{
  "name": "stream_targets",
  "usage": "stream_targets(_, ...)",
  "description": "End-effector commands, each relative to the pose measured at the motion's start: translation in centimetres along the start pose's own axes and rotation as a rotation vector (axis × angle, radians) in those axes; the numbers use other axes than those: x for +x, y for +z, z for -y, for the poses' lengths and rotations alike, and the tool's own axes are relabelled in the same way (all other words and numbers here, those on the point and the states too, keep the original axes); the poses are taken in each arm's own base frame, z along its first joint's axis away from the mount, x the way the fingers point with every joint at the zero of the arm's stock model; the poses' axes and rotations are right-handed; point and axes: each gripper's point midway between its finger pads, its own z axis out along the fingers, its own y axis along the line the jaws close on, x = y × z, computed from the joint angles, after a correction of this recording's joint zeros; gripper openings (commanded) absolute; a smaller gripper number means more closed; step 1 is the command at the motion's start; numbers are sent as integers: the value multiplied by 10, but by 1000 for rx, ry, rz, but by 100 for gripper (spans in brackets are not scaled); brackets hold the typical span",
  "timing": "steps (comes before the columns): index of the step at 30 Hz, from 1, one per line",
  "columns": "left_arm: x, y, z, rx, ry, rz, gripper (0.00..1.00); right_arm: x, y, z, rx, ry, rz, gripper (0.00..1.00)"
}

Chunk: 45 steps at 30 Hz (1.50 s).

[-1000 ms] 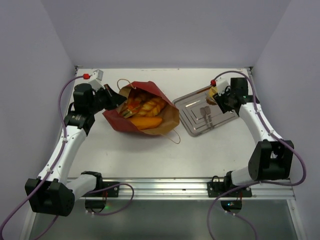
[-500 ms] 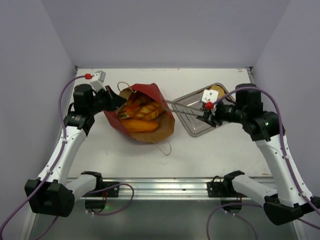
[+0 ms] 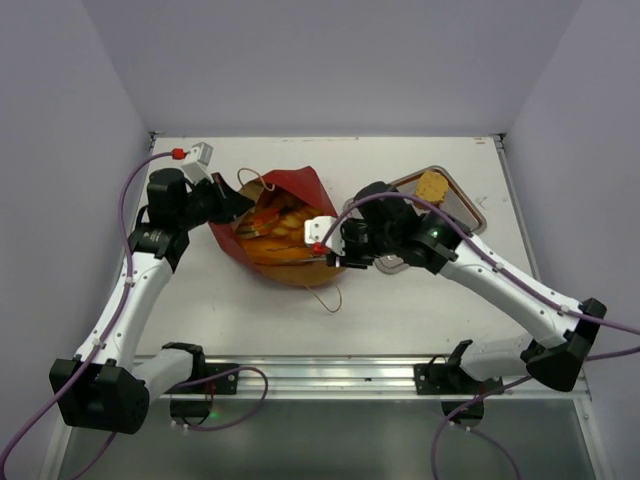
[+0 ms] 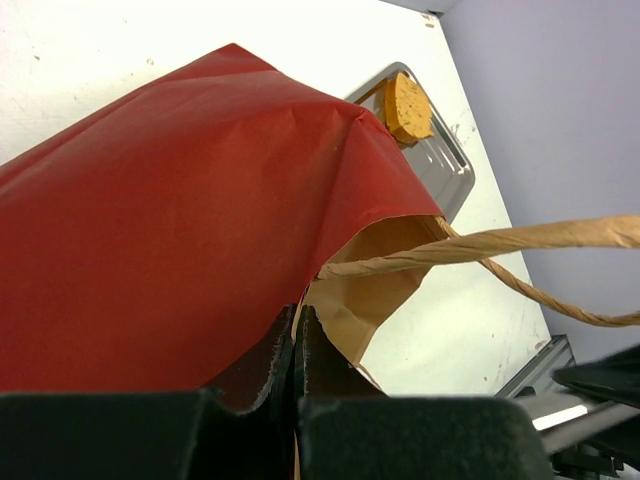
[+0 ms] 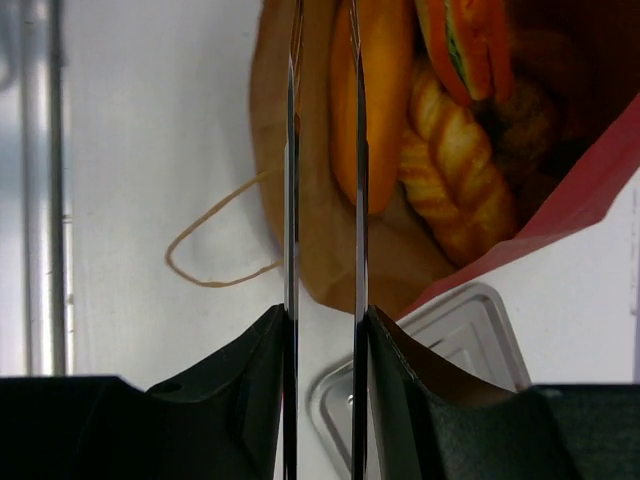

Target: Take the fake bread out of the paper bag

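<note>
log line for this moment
left gripper: shut on paper bag rim | right gripper: holds tongs at bag mouth | fake bread: in bag

Overhead, tight wrists; bag (image 3: 300,185) apparently shared

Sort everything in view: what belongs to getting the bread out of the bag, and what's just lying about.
Job: paper bag, bread inside it, slice on the tray, tongs in the right fingers.
Just there: metal rail at the near edge; nothing else loose shows.
</note>
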Motion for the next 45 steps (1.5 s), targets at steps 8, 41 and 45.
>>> stream_targets(8,-10,-10,18,58,-23,28,0,-16,32,79,399,-28,-92,40)
stream_targets(41,-12,-13,30,113,-57,35,0,-3,79,74,408,-63,-189,32)
stream_targets(45,-12,-14,31,116,-58,39,0,-9,74,78,427,-45,-173,16)
